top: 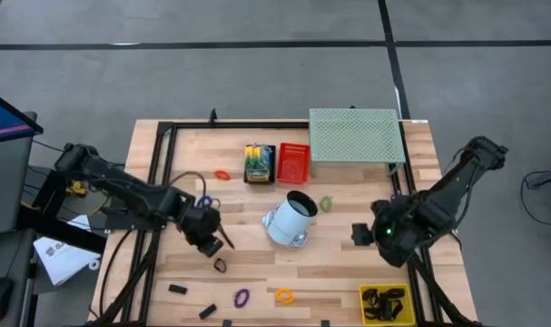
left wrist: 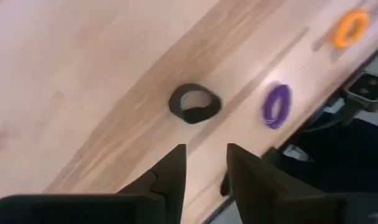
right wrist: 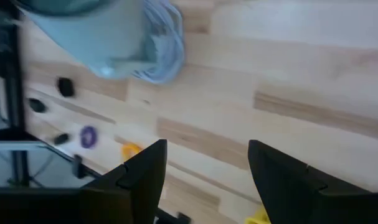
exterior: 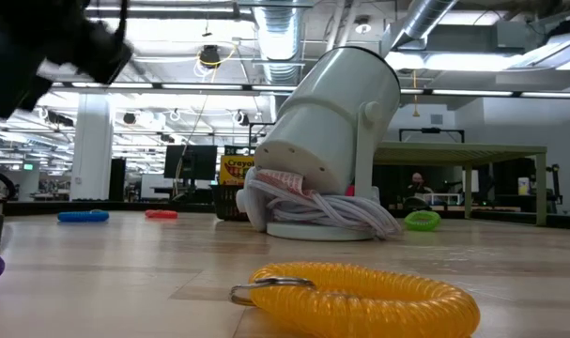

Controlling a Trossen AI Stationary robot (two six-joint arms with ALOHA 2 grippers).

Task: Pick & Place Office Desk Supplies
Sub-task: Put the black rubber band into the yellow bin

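A black rubber-band ring (left wrist: 195, 104) lies flat on the wooden table (top: 348, 263), near its front left. My left gripper (left wrist: 206, 163) hangs just above and a little behind it, pointing steeply down, fingers a small way apart with nothing between them; in the high view that gripper (top: 217, 242) is beside the ring (top: 221, 265). A purple ring (left wrist: 276, 106) and a yellow coil ring (top: 284, 295) lie nearer the front edge. My right gripper (top: 361, 234) is raised at the right of the table, open and empty (right wrist: 207, 162).
A tipped white lamp-like object (top: 291, 220) lies mid-table. Behind it stand a crayon box (top: 259, 163), a red basket (top: 292, 162) and a green perforated shelf (top: 355, 136). A yellow tray (top: 364, 292) with black clips sits front right. Loose clips (top: 177, 290) lie front left.
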